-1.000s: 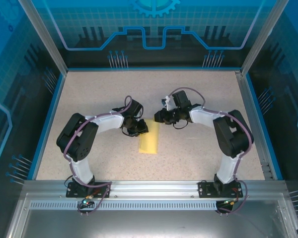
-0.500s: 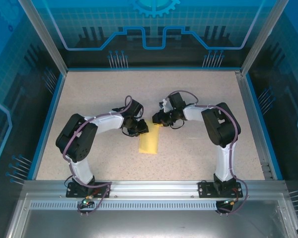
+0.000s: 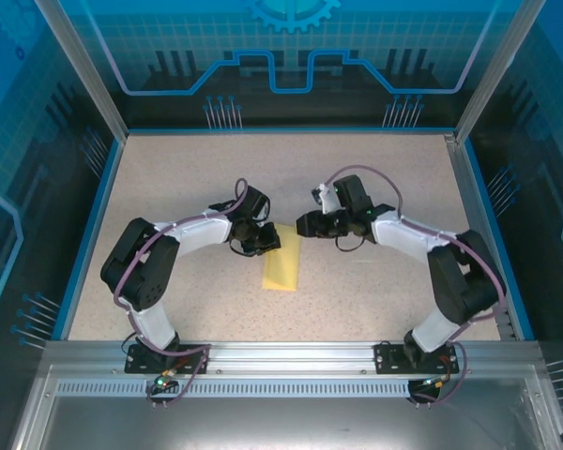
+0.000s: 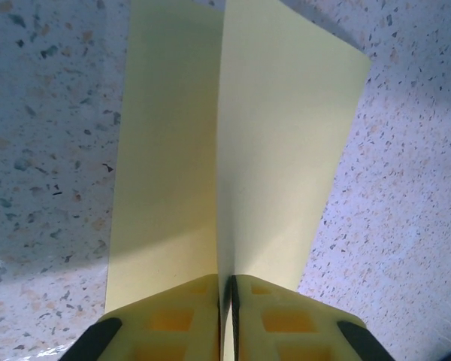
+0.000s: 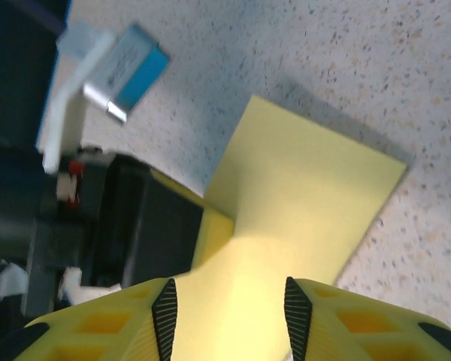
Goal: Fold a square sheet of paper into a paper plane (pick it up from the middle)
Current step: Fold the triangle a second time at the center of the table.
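On my left, the left gripper (image 3: 260,242) sits low over the speckled table (image 3: 375,178) near its middle, reaching in toward the far left corner of the sheet of paper (image 3: 283,267). Through that wrist camera I see its two yellow fingers (image 4: 173,320) pressed together on a raised crease of the paper (image 4: 278,150), so this hand is clamped on the sheet. One flap lies flat on the table to the left of the crease and the other stands up and leans away to the right. From above, the paper reads as a narrow pale-yellow strip lying lengthwise toward me, between the two arms (I cannot make out any pointed nose or wings on it). On my right, the right gripper (image 3: 300,225) hangs just beside the strip's far end, facing the left one. Its wrist camera shows its fingers (image 5: 165,308) standing well apart, the yellow sheet visible in the gap between them, so this hand is spread and grips nothing.
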`<action>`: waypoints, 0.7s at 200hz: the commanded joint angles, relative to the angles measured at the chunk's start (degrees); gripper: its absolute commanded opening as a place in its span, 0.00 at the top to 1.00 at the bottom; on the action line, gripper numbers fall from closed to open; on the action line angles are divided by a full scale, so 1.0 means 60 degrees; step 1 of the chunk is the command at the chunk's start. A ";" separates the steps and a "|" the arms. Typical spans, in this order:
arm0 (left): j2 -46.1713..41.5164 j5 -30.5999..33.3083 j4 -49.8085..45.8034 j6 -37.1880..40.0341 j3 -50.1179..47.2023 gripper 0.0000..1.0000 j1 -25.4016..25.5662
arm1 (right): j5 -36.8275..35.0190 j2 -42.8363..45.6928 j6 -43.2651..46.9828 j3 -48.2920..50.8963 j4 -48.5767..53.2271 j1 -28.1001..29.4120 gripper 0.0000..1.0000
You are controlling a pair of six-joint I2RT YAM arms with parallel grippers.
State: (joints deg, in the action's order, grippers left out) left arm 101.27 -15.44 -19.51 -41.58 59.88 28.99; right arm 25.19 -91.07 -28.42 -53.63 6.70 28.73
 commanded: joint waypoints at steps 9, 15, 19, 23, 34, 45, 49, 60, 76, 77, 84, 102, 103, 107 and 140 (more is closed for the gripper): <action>-0.0186 0.0035 -0.0468 0.0207 0.0305 0.88 0.0041 | -0.2455 0.0874 0.1089 0.1013 0.0422 0.1854 0.49; -0.0182 0.0037 -0.0497 0.0186 0.0331 0.88 0.0034 | -0.2907 0.0990 0.1090 0.1180 0.0376 0.2214 0.49; -0.0183 0.0028 -0.0512 0.0181 0.0347 0.88 0.0038 | -0.3188 0.1068 0.1085 0.1303 0.0313 0.2452 0.48; -0.0180 0.0025 -0.0537 0.0175 0.0353 0.88 0.0040 | -0.3362 0.1117 0.1084 0.1430 0.0243 0.2584 0.47; -0.0184 0.0025 -0.0607 0.0165 0.0391 0.88 0.0045 | -0.4059 0.1361 0.1104 0.1758 -0.0052 0.3338 0.45; -0.0195 0.0053 -0.0661 0.0164 0.0419 0.88 0.0045 | -0.4750 0.1621 0.1121 0.1986 -0.0334 0.3986 0.41; -0.0208 0.0061 -0.0687 0.0157 0.0428 0.88 0.0045 | -0.4995 0.1705 0.1151 0.2057 -0.0443 0.4198 0.39; -0.0199 0.0052 -0.0690 0.0141 0.0441 0.88 0.0044 | -0.5614 0.1809 0.1169 0.2132 -0.0560 0.4745 0.35; -0.0187 0.0011 -0.0668 0.0092 0.0479 0.88 0.0032 | -0.6160 0.1658 0.1358 0.1954 -0.0456 0.5289 0.32; -0.0190 0.0010 -0.0664 0.0091 0.0487 0.88 0.0032 | -0.6209 0.1610 0.1380 0.1896 -0.0428 0.5341 0.32; -0.0168 -0.0004 -0.0660 0.0068 0.0501 0.88 0.0046 | -0.6360 0.1444 0.1423 0.1751 -0.0352 0.5490 0.32; -0.0172 -0.0038 -0.0660 0.0060 0.0509 0.88 0.0045 | -0.6830 0.0861 0.1524 0.1198 -0.0105 0.5878 0.29; -0.0169 -0.0043 -0.0660 0.0060 0.0509 0.88 0.0046 | -0.6862 0.0820 0.1527 0.1164 -0.0091 0.5899 0.29; -0.0176 -0.0044 -0.0660 0.0057 0.0510 0.88 0.0046 | -0.7045 0.0667 0.1511 0.1020 -0.0004 0.5969 0.29; -0.0201 -0.0051 -0.0632 0.0031 0.0487 0.88 0.0046 | -0.8099 -0.0310 0.1533 0.0115 0.0365 0.6340 0.31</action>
State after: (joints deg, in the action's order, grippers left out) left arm 101.27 -15.27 -22.02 -41.60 61.39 28.99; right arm -16.19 -89.60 -20.27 -49.08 7.03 65.01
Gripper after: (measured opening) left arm 0.116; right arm 0.693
